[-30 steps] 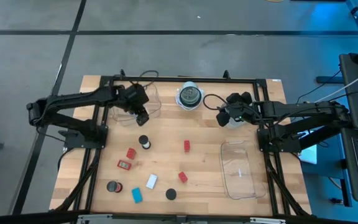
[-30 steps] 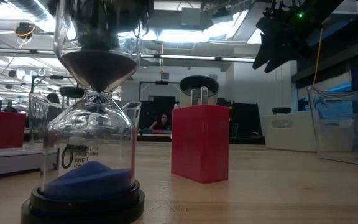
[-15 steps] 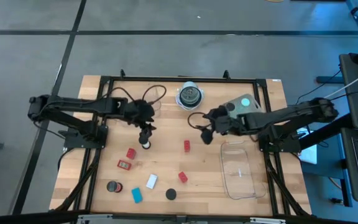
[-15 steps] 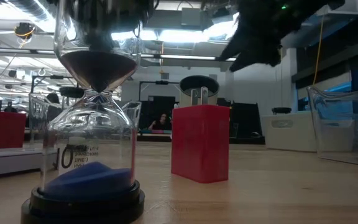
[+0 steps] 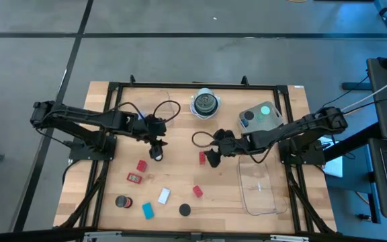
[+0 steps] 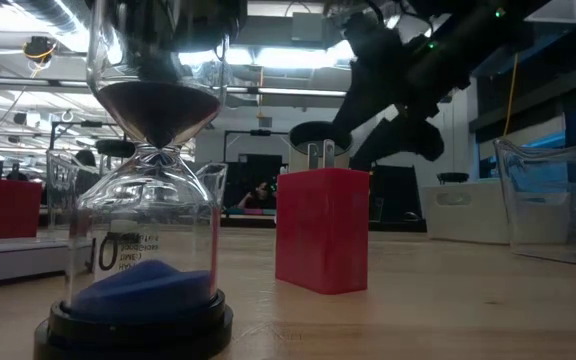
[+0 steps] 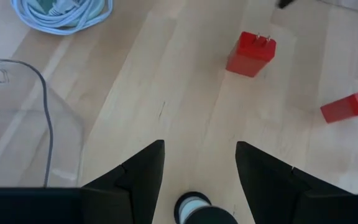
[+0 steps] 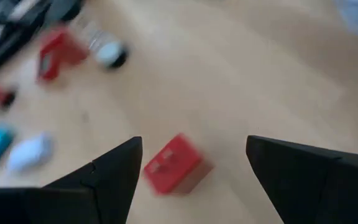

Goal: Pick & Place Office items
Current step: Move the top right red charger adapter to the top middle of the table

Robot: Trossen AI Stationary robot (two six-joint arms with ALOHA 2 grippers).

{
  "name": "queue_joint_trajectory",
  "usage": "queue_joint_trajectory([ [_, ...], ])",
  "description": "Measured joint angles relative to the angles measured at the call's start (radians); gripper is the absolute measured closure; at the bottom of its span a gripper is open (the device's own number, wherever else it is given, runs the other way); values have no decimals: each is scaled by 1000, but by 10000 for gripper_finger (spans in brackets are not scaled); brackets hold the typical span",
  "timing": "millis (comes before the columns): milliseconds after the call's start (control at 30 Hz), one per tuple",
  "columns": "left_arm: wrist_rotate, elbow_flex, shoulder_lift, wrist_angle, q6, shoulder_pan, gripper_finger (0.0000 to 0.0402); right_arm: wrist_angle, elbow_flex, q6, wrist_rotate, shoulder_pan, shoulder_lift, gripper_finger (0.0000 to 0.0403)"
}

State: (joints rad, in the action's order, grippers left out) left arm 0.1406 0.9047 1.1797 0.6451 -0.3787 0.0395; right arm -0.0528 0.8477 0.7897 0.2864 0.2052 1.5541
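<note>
The office items lie scattered on the wooden table: red blocks (image 5: 141, 165) (image 5: 197, 191), a red-framed tag (image 5: 134, 178), a white block (image 5: 164, 195), a blue block (image 5: 148, 211) and black discs (image 5: 185, 210). My left gripper (image 5: 156, 144) is open above a small black-and-white cylinder (image 7: 194, 208), which stands on the table between its fingers, untouched. My right gripper (image 5: 211, 158) is open, just right of a red pronged block (image 8: 176, 163) that lies on the table between and ahead of its fingers (image 8: 104, 177). In the low view this gripper (image 6: 388, 95) hangs above the table.
A clear tray (image 5: 257, 181) stands at the right and another (image 7: 17, 124) at the far left. A round white-rimmed dark object (image 5: 205, 104) and a grey bin with a few items in it sit at the far edge. An hourglass (image 6: 153, 170) fills the low view's left.
My left gripper has swung from the far-left tray toward the table's middle and now stands over the black-and-white cylinder. My right gripper has moved from the far right toward the table's left and down, tipping more downward, to the red pronged block.
</note>
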Motion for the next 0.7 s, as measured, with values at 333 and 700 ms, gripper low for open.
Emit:
queue_joint_trajectory([
  [333,44,0,0,10,-11,43,208,4,31,-759,-148,118,-3,112],
  [700,72,1,0,10,-35,53,208,-2,43,-1071,-66,122,-3,112],
])
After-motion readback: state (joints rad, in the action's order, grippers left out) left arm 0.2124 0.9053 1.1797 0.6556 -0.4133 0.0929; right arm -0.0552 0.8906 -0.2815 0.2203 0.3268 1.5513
